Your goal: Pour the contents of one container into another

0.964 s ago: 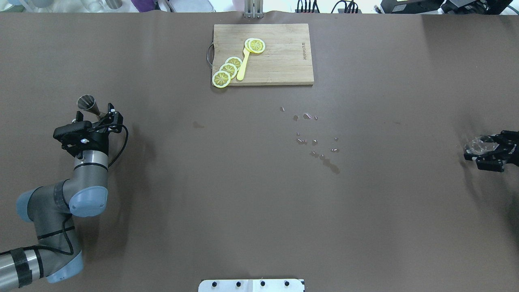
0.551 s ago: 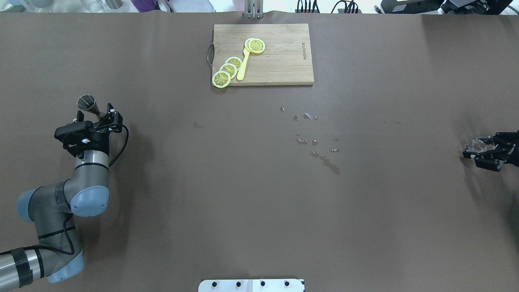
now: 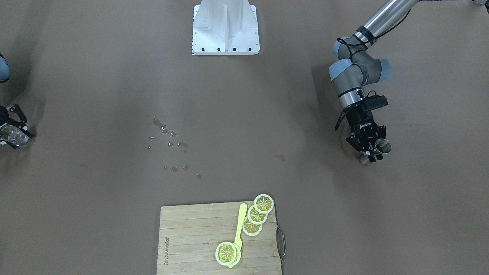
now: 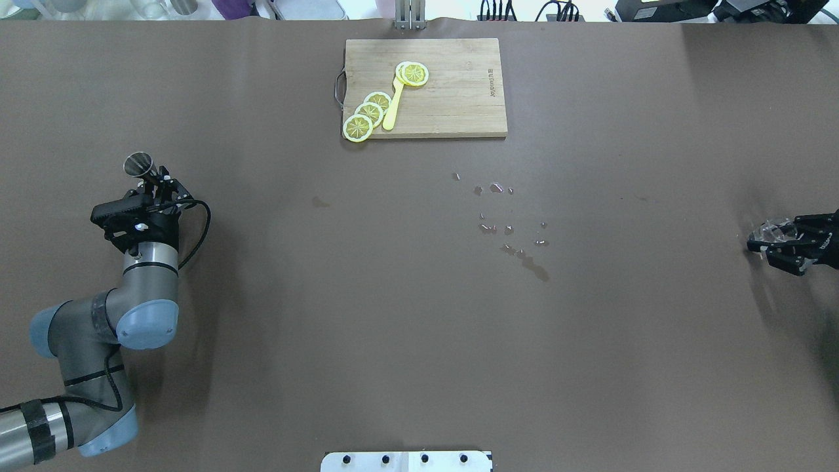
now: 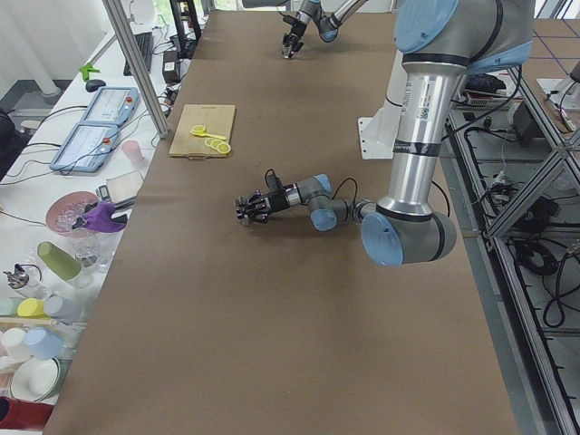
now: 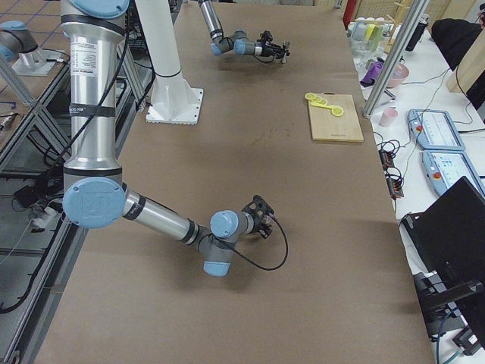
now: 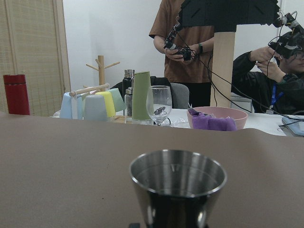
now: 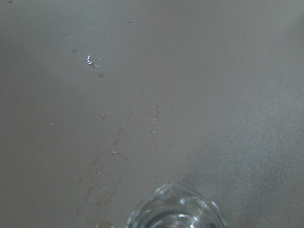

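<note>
Two containers, at opposite table ends. Front-facing view: left gripper is drawn narrow on the waist of the steel jigger, a polished hourglass-shaped measure that appears to stand on the matte brown table. Right gripper clasps the clear glass at the far edge. Overhead: glass lies well apart from jigger, straight across toward the robot's right, with spilled droplets between them; each arm is nearest its own vessel. Side views: too small to judge the jaws. Left wrist: jigger upright, long axis vertical, mouth up, mirror-smooth wall. Right wrist: only the glass's transparent round rim shows; fingers unseen.
</note>
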`<state>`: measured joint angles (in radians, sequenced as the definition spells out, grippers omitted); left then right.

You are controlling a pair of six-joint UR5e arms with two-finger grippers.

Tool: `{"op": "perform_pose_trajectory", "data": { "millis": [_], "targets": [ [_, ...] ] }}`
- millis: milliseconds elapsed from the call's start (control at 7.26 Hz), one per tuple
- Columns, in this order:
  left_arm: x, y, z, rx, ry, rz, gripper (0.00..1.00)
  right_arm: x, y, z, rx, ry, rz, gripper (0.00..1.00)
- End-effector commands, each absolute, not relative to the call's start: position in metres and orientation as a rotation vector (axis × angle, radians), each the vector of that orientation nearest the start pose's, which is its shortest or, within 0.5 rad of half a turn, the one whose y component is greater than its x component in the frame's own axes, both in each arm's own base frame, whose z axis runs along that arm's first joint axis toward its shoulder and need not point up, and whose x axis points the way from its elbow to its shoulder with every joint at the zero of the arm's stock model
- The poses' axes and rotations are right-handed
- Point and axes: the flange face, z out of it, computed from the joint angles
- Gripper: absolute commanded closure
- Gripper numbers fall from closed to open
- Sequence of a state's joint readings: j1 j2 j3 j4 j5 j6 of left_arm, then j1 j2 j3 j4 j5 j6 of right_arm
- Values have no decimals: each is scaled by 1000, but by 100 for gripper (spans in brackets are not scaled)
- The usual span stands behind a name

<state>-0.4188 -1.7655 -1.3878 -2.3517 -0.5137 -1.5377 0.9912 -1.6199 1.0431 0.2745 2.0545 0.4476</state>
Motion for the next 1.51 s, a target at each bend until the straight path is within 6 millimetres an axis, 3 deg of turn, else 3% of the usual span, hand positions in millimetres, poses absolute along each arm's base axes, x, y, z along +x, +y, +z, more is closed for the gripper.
{"op": "perform_pose_trajectory", "data": {
  "millis": [0, 413, 551, 826, 964, 1240, 1377],
  "targets": [
    [440, -436, 535, 1155, 490, -755, 100, -158, -399, 726, 904, -992, -435, 100],
    [437, -437, 526, 1158, 504, -765, 100, -165, -400, 700, 953, -1023, -587, 100],
    [438, -437, 521, 1159, 513, -770, 100, -172, -416, 683, 963, -1038, -599, 100],
    [438, -438, 511, 1159, 531, -780, 100, -190, -466, 630, 953, -1082, -667, 100],
    [436, -438, 501, 1161, 550, -790, 100, -196, -484, 594, 957, -1094, -688, 100],
    [435, -437, 479, 1159, 556, -783, 100, -207, -497, 534, 991, -1021, -808, 100],
    [434, -433, 457, 1102, 629, -779, 100, -216, -496, 497, 967, -1006, -837, 100]
  ]
}}
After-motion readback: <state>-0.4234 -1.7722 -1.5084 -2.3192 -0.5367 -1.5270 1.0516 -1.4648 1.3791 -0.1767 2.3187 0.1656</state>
